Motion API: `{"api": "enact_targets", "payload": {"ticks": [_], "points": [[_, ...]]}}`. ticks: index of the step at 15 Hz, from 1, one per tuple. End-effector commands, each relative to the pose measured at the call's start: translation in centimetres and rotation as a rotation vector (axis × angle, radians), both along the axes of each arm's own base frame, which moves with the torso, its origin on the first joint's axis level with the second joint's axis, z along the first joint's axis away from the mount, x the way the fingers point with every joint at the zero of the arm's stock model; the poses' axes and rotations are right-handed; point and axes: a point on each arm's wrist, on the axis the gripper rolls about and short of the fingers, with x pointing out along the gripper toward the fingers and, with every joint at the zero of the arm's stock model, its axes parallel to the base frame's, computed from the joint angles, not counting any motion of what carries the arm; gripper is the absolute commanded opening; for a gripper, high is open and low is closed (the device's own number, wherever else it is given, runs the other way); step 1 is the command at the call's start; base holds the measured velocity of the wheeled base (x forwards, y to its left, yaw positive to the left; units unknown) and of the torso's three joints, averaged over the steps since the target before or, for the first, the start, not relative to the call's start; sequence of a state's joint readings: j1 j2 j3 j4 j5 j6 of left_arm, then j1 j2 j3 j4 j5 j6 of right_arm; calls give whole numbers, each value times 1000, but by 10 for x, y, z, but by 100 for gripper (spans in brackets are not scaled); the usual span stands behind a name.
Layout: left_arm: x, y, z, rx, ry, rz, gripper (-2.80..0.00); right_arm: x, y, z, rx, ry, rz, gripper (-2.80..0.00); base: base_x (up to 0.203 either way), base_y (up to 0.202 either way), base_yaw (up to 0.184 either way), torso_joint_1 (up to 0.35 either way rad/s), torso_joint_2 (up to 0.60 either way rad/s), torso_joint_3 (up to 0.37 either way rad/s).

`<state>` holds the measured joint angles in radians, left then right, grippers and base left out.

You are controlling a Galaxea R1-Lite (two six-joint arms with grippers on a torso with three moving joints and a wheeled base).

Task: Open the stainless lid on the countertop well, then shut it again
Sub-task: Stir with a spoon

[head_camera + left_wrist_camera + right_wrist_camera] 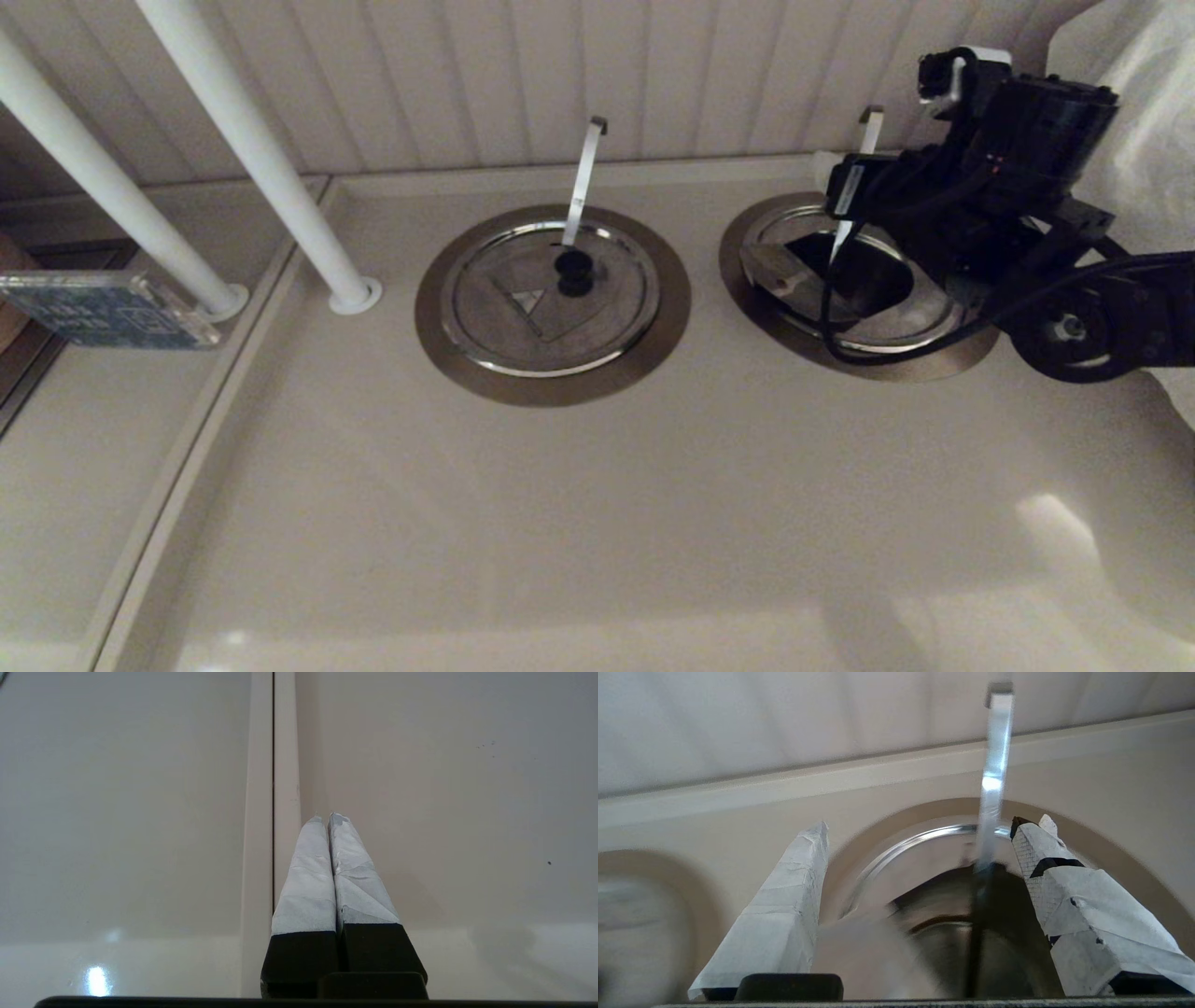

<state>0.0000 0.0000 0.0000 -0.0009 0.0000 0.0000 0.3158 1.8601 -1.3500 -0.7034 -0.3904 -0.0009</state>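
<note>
Right jaws: your right gripper (pixel 920 877) hangs over the right-hand well with its taped fingers (pixel 784 914) spread wide and nothing pinched between them; in the head view the black wrist sits above the far right part of the ring

Left jaws: your left gripper (pixel 327 819) is pressed together, tips touching, holding nothing; it hovers over bare counter beside a seam (pixel 273 788) between two panels; it does not show in the head view

Stainless lid: the stainless lid (pixel 794 280) lies on the right-hand opening; its wedge-shaped flap is folded back, leaving a dark triangular gap; the arm covers its right part, and the knob cannot be made out

Countertop well: the countertop well (pixel 854 280) shows dark through that gap, framed by its wide brownish ring; the flat utensil handle (pixel 868 131) sticks up out of it, leaning toward the back wall; in the right wrist view it rises between the two fingers, nearer one of them; whether it touches that finger you cannot tell

Twin lid: the twin lid (pixel 551 299) sits shut in its own ring at the counter's middle, black knob up, bright triangle mark on its flap, its own handle upright

Surroundings: two white posts (pixel 252 149) stand on the counter's left part
</note>
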Motion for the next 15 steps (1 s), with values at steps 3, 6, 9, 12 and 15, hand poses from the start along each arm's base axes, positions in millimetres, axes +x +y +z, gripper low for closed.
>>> {"api": "enact_targets", "payload": {"ticks": [3,6,9,12,15], "points": [[0,0,0,0,-1,0,-280,54,-10,-16,-62,152,-66,0,0,0,0,0,0,0],[0,0,0,0,-1,0,-280,82,-27,-18,-79,200,-118,0,0,0,0,0,0,0],[0,0,0,0,-2,0,-280,113,-40,-31,-79,213,-157,0,0,0,0,0,0,0],[0,0,0,0,1,0,-280,118,-42,-32,-113,204,-164,0,0,0,0,0,0,0],[0,0,0,1,-1,0,-280,121,-39,-35,-90,166,-159,0,0,0,0,0,0,0]]}}
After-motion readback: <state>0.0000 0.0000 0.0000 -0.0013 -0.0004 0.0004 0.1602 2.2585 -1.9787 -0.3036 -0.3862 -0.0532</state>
